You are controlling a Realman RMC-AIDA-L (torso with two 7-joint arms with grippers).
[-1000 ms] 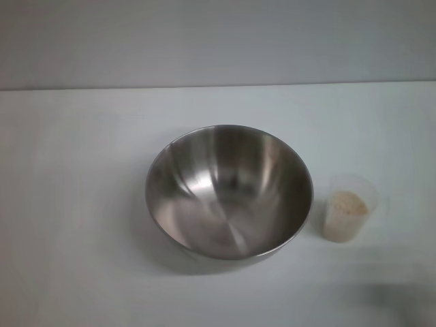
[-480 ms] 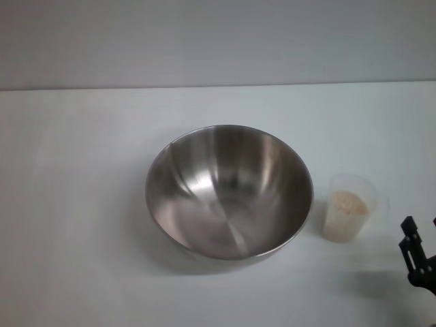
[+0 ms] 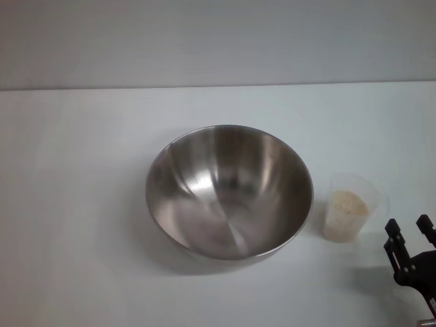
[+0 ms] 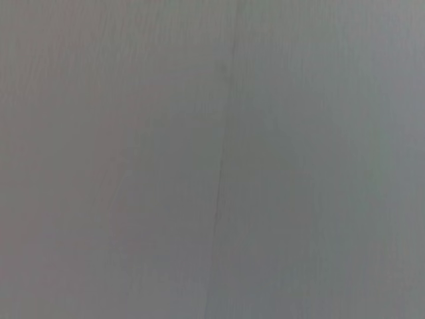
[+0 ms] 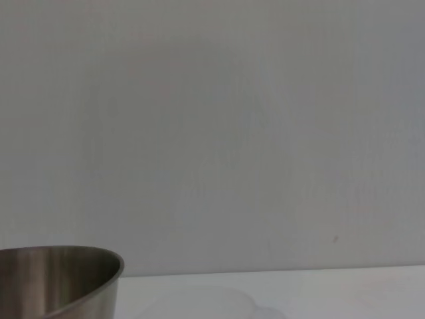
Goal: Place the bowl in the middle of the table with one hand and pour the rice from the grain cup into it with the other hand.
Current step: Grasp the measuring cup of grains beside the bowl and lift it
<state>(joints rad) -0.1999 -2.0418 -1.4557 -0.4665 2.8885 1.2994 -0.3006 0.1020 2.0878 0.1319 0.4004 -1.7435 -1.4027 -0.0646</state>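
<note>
So bowl (image 3: pixel 229 191) sits mid-bench (image 3: pixel 75 204), still empty; cup (image 3: pixel 349 208) w/ rice (image 3: pixel 347 202) just right of it. My right claw (image 3: pixel 409 231), fingers apart, near-right of cup, holding nothing. Grab & pour left.

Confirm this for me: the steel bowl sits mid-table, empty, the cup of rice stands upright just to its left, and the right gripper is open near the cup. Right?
One thing is off: the cup stands to the right of the bowl, not the left, as the head view shows. The rest holds: the bowl is empty, the cup is upright with rice in it, and the right gripper is open near it on the table.
</note>
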